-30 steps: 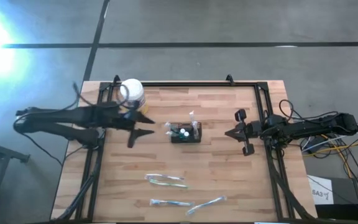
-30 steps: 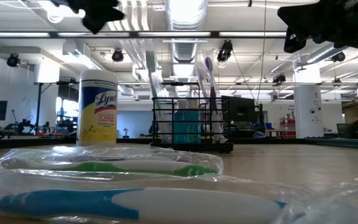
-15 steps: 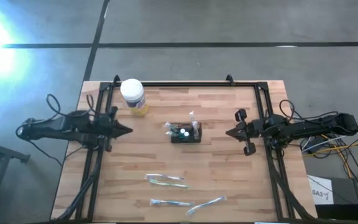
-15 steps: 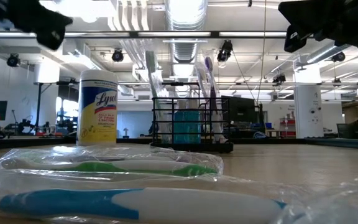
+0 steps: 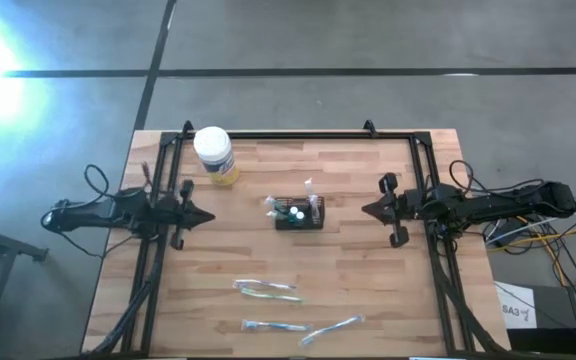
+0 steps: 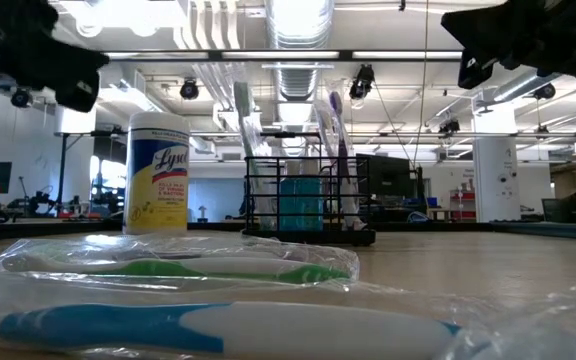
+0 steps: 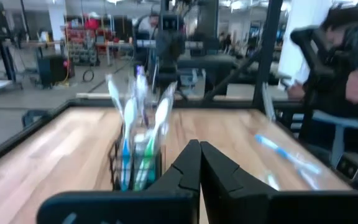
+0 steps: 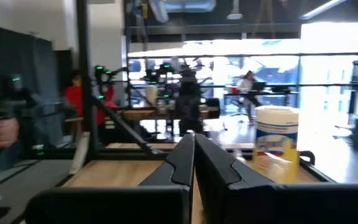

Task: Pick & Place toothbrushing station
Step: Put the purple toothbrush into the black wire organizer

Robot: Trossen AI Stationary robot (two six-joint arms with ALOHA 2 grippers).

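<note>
Toothbrushing station (image 5: 299, 214) standing mid-table, well apart from both. Left gripper (image 5: 206, 216) at its left, fingers pressed together, empty. Right gripper (image 5: 367, 210) opposite, likewise closed, empty.

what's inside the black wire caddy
The black wire caddy holds upright toothbrushes and teal bottles; whatever sits at its bottom is hidden.

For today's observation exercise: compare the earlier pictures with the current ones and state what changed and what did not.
The left gripper drew back from beside the wipes jar to the table's left edge and shut, holding nothing. The right gripper stayed shut at the right edge. The toothbrushing station, the jar and the wrapped toothbrushes stayed where they were.
</note>
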